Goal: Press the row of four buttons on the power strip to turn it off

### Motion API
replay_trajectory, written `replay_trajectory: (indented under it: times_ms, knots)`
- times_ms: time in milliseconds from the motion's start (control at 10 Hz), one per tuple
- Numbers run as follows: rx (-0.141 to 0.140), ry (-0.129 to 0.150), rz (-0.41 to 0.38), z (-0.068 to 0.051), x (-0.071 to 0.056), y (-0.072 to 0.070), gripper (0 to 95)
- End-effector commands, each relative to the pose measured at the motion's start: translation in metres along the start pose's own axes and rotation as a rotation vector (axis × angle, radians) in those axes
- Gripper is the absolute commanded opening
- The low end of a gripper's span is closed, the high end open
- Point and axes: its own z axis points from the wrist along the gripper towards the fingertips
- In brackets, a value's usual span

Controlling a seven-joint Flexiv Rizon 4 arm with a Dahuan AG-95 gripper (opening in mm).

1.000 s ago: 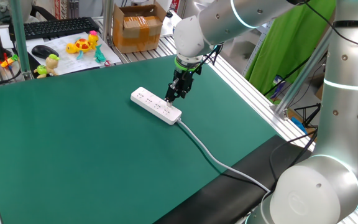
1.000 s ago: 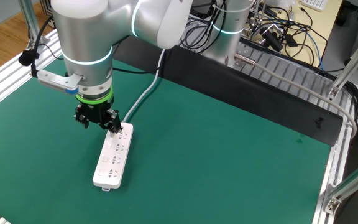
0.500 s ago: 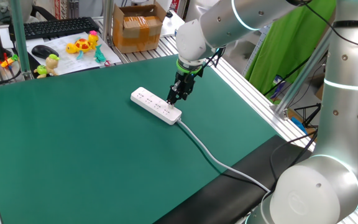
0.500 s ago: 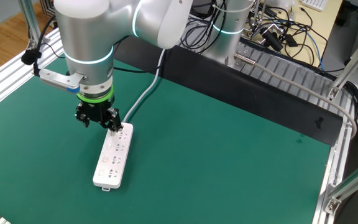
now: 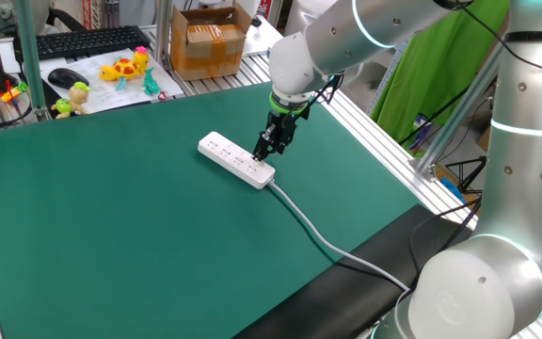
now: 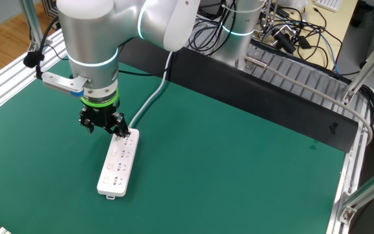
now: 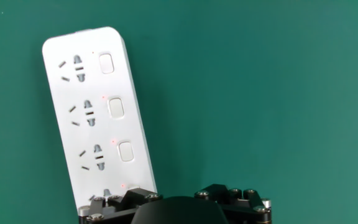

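Where the green table (image 5: 111, 235) carries it, we see one power strip (image 5: 234, 159), a flat white bar lying at a slant near the far middle of the mat, with one pale grey cable (image 5: 327, 243) running from its nearer end toward the table's edge. Looking along the hand, we count three of the four buttons (image 7: 117, 108) in a row beside the socket holes; the fourth is hidden behind the tool's body. Small red dots show beside the lower buttons.

One tool (image 6: 104, 129) hangs directly over the cable end of the strip, its black fingers pointing down, one fingertip just above or on the strip; we cannot tell whether it touches. From the other fixed view its fingers stand apart, spread wide, and they grip nothing.

Further out, beyond the mat, we count one black keyboard (image 5: 81, 40), one black mouse (image 5: 67, 77), one cardboard box (image 5: 212, 42), and a cluster of small toys: one yellow turtle-like toy (image 5: 125, 68), one teal figure (image 5: 151, 82) and one green-and-yellow figure (image 5: 73, 99).
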Motion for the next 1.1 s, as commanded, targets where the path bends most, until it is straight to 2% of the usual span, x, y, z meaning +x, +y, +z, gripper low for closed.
replay_trajectory:
  times_ms: [100,1100]
  knots:
    - [-0.001,-0.002,0.0,0.0016,-0.0004,0.001,76.0]
    - [-0.002,-0.002,0.0,0.0062,-0.0056,-0.0026,76.0]
